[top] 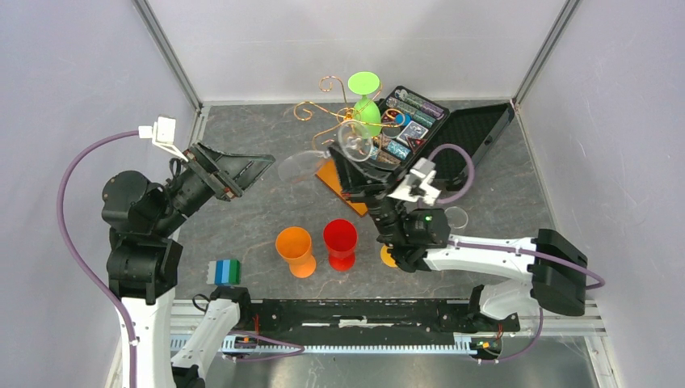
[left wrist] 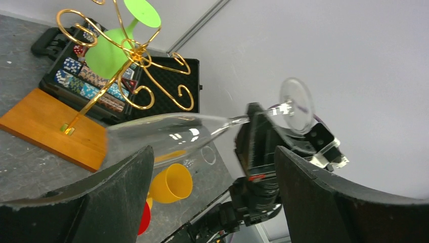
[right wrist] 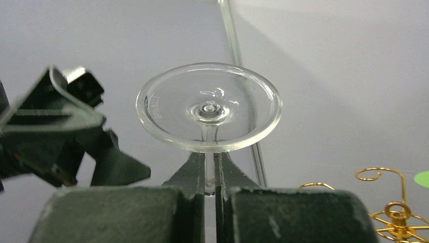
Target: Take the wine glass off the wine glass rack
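The glass (right wrist: 208, 106) is clear, thin-walled and stemmed. It is probably light, but it looks brittle and slick, and the bowl (left wrist: 167, 134) would likely crack under any squeeze. The stem is the sound place to hold it, since it is stiff and narrow enough to sit between two pads, and that is where the right gripper (right wrist: 209, 169) has it. Its jaws are pressed together on the stem just under the foot, with only the stem's width between them.

The glass lies roughly on its side in the air above the rack's (top: 323, 121) wooden base. The bowl points toward the left arm and the foot away from it. From the left wrist view, the stem and foot appear apart from the gold spiral arms, so it looks free of the rack. In the top view the foot overlaps a wire arm, and that view cannot show whether they touch.

Held so close to the foot, the long bowl hangs out as a lever — smooth glass on hard pads may pivot or slip if swung quickly. A slow, level carry seems wise.

The left gripper (left wrist: 212, 157) hovers near the bowl with its jaws spread wide, holding nothing. A green glass (top: 366, 113) hangs on the rack, beside the open case (top: 476, 129) on the worktop (top: 242, 218).
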`<state>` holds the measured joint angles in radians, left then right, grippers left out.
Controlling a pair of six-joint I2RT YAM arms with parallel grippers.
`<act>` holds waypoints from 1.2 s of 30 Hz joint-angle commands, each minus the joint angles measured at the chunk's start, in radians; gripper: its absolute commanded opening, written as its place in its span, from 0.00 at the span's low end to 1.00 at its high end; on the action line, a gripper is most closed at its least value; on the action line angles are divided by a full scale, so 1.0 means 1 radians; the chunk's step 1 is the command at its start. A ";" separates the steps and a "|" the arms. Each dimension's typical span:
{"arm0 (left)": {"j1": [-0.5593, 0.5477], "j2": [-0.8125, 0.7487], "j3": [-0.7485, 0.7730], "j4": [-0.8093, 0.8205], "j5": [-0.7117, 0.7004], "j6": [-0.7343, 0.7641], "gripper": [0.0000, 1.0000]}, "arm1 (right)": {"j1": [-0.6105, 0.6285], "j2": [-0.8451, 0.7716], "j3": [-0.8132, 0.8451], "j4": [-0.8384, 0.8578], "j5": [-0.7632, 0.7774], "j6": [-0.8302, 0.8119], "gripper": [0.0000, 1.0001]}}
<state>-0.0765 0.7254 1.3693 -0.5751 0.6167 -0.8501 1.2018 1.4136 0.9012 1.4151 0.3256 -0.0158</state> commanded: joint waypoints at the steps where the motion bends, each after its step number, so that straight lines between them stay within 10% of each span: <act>1: -0.003 -0.002 -0.032 0.024 -0.023 0.044 0.91 | -0.004 -0.078 -0.029 0.289 0.147 0.161 0.00; 13: -0.004 0.004 -0.151 0.337 0.194 -0.236 0.70 | -0.004 -0.115 -0.059 0.420 0.300 0.421 0.00; 36: -0.005 0.002 -0.171 0.201 0.085 -0.144 0.66 | -0.021 -0.052 -0.020 0.542 0.427 0.511 0.00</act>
<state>-0.0765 0.7338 1.1931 -0.3420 0.7353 -1.0283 1.1923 1.3407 0.8360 1.4769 0.7197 0.4458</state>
